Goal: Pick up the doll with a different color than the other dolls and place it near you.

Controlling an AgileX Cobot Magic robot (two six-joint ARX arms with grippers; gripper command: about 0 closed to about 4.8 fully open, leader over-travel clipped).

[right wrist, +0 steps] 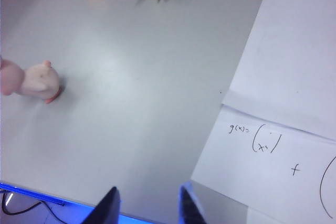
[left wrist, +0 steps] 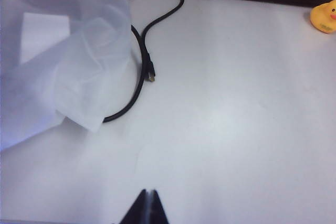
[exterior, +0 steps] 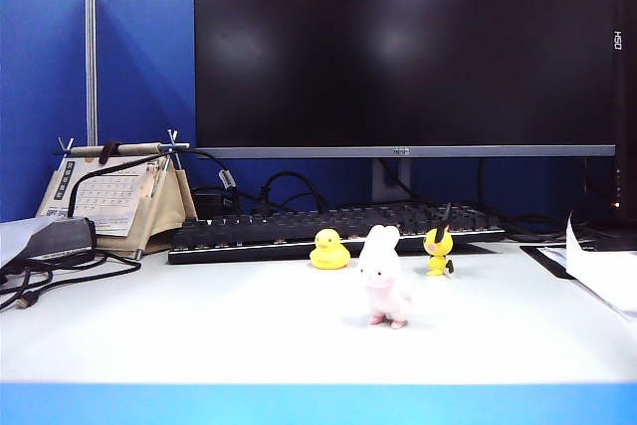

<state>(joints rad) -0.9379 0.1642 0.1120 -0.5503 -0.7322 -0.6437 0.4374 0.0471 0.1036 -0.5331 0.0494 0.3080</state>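
Three dolls: all stand on the white bench (exterior: pixel 199 330).
Pink-white rabbit (exterior: pixel 382 276): upright, out in front of the others, nearer the front edge, a bit right of the middle.
Yellow duck (exterior: pixel 329 250): behind the rabbit, just in front of the black keyboard (exterior: pixel 328 228).
Yellow doll with black ears (exterior: pixel 438 248): behind the rabbit too, on its right, by the keyboard.
Left gripper (left wrist: pixel 147 208): fingers pressed together, holding nothing, over the bare left part of the bench near a black cable (left wrist: pixel 142 66) and a see-through bag (left wrist: pixel 63 51).
Right gripper (right wrist: pixel 148 205): fingers spread apart, holding nothing, near the front edge, maybe just beside the paper sheets (right wrist: pixel 283 103).
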